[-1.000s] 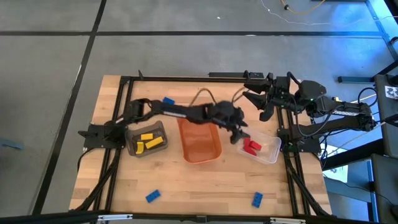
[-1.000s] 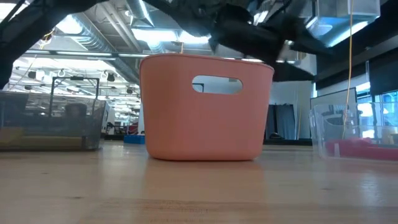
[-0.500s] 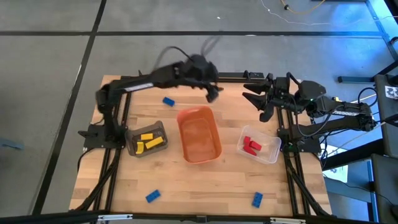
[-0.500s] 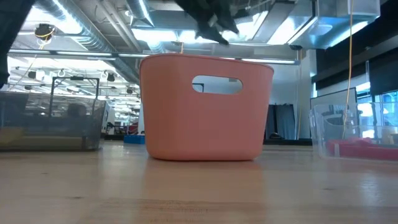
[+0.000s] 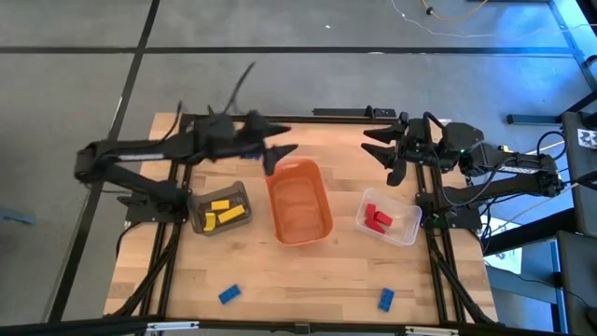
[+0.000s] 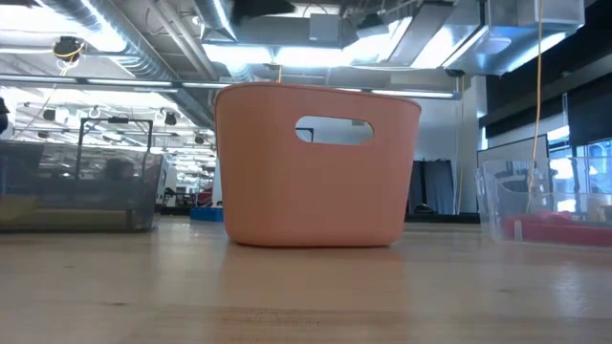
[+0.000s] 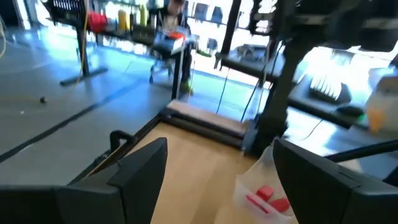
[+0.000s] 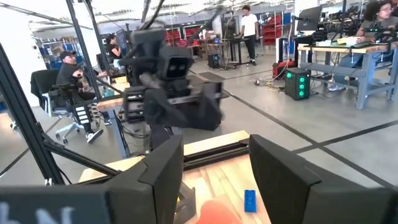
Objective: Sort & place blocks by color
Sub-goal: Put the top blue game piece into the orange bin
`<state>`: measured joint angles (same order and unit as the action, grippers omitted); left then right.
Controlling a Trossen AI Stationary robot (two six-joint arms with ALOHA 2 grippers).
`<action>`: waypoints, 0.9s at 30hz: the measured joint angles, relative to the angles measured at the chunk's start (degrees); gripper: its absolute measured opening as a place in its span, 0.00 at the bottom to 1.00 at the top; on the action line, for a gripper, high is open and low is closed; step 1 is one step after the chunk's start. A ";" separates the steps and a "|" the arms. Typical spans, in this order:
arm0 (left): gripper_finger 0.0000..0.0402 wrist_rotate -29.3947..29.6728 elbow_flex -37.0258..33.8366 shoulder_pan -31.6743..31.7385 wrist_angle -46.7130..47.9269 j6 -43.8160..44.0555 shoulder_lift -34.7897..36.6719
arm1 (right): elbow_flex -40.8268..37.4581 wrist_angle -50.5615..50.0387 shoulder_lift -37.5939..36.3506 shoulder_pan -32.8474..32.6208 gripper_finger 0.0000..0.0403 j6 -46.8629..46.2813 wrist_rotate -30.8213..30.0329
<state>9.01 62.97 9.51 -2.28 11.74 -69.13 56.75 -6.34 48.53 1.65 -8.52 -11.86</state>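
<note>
My left gripper hangs open and empty over the far left corner of the orange tub; its fingers stand wide apart in the left wrist view. My right gripper waits open near the far right edge, also empty. Yellow blocks lie in the dark bin. Red blocks lie in the clear bin and show in the left wrist view. Two blue blocks rest flat on the near table. A third blue block lies beside the tub's far end.
The orange tub stands at mid-table between the dark bin and the clear bin. A black frame runs around the table's far and side edges. Bare wood shows along the near edge, around the two blue blocks.
My left gripper has left the clear bin, where it hung low a second ago. It swung up and toward the far edge, then toward the table's left, passing over the tub's far end. It has gone out of the low view upward. The blocks and bins stayed put.
</note>
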 joint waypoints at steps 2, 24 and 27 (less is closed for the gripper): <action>0.71 1.49 -6.08 -1.73 -4.92 0.61 4.56 | 0.00 -0.03 0.00 0.00 0.46 0.03 0.00; 0.71 4.92 -21.27 -3.62 -12.37 5.10 23.41 | 0.00 0.97 5.56 0.00 0.46 -0.39 -0.52; 0.71 12.18 -17.81 0.27 -5.64 12.38 20.85 | 0.00 0.95 5.84 0.02 0.46 -0.40 -0.55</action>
<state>21.19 45.16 9.79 -7.92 24.11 -48.28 56.75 -5.39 54.37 1.67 -8.93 -12.40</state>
